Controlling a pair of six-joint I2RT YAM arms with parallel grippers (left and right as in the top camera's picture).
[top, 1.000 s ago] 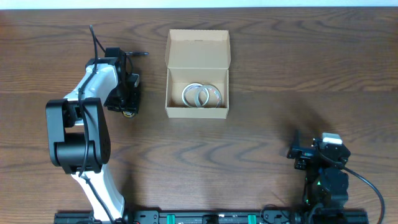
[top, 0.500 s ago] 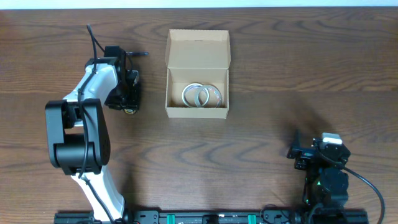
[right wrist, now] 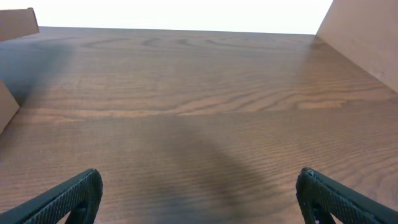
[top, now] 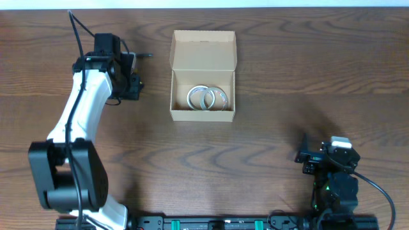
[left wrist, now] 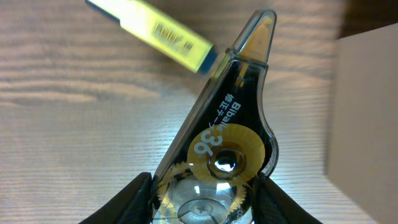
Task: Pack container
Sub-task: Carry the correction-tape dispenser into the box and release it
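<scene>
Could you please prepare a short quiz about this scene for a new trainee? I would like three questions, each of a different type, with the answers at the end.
1. True or false: the left gripper is shut on a correction tape.
2. What lies inside the open box?
A) two tape rolls
B) a pair of scissors
C) nothing at all
3. Fill in the missing word: the right gripper holds nothing, and its jaws stand ____.

Key: 1 true; 2 A; 3 open.
</scene>
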